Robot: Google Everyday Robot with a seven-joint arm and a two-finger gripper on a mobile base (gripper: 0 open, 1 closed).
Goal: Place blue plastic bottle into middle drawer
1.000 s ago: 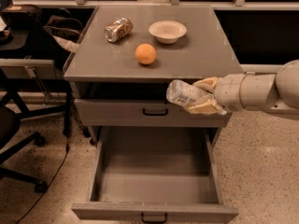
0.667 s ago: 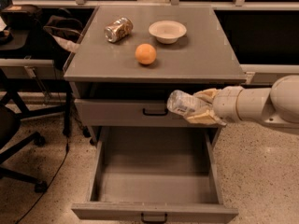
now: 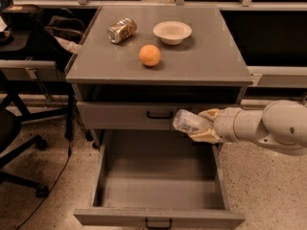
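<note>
gripper (image 3: 205, 127): closed around 1 end of the bottle, above the drawer's right rear part
bottle (image 3: 188, 121): held sideways, sticking out left of the gripper, over the drawer
drawer (image 3: 153, 186): pulled open, below both

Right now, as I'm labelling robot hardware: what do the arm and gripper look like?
The gripper, at the right above the open middle drawer, has pale tan fingers. Behind it the arm is smooth white-grey, made of rounded cylindrical segments with a bulbous joint bearing one small dark dot. No cables or lettering show.
</note>
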